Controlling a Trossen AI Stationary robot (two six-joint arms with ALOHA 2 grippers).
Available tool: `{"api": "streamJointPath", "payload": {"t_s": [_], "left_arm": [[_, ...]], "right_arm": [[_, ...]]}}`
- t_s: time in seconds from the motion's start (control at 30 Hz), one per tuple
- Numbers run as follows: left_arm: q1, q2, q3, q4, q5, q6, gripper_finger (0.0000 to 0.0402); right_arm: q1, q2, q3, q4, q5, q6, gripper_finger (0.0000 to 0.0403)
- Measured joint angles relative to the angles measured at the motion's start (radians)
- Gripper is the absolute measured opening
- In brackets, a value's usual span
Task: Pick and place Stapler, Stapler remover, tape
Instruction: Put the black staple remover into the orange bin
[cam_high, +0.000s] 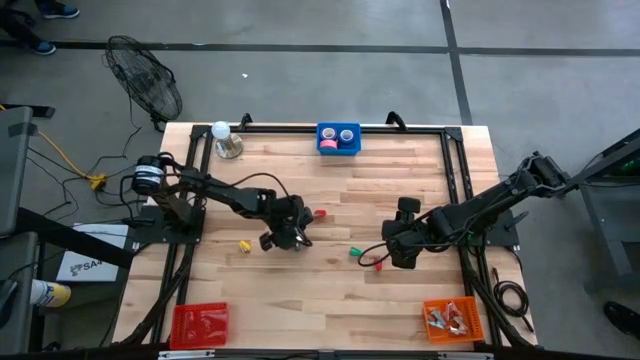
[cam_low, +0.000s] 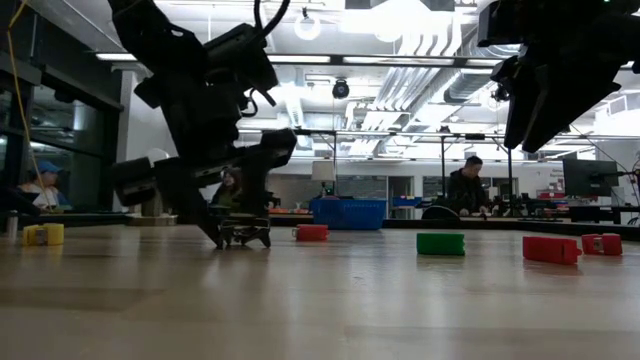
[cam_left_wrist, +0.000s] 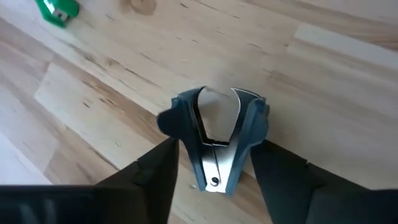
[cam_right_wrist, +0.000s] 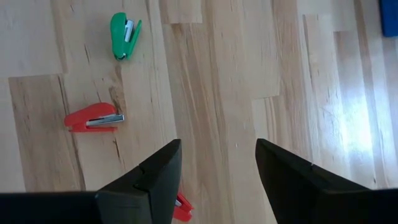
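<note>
Stapler remover (cam_left_wrist: 216, 134) — claws pointing away from left gripper (cam_left_wrist: 214, 180).

Overhead looking down, low level across table (cam_high: 400, 200), wrists close above it

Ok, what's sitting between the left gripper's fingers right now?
A dark blue staple remover lies on the wooden table between the left gripper fingers, shown in the left wrist view.

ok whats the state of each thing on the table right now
stapler remover: on the wood between the left end effector fingers, not lifted
green stapler: lying loose
red stapler: lying loose
right end effector: open, empty
blue bin: holds tape rolls
orange bin: holds metal items
</note>
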Motion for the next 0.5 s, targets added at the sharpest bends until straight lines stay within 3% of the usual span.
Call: {"api": "streamJointPath", "payload": {"t_s": [0.27, 0.5], "left_arm": [[0.000, 0.001, 0.000, 0.010, 0.029, -0.119, 0.0123], [0.000, 0.001, 0.000, 0.018, 0.049, -0.145, 0.0098]], "right_arm": [[0.000, 0.000, 0.000, 0.000, 0.000, 0.000, 0.0197], [0.000, 0.000, 0.000, 0.000, 0.000, 0.002, 0.0197]]}}
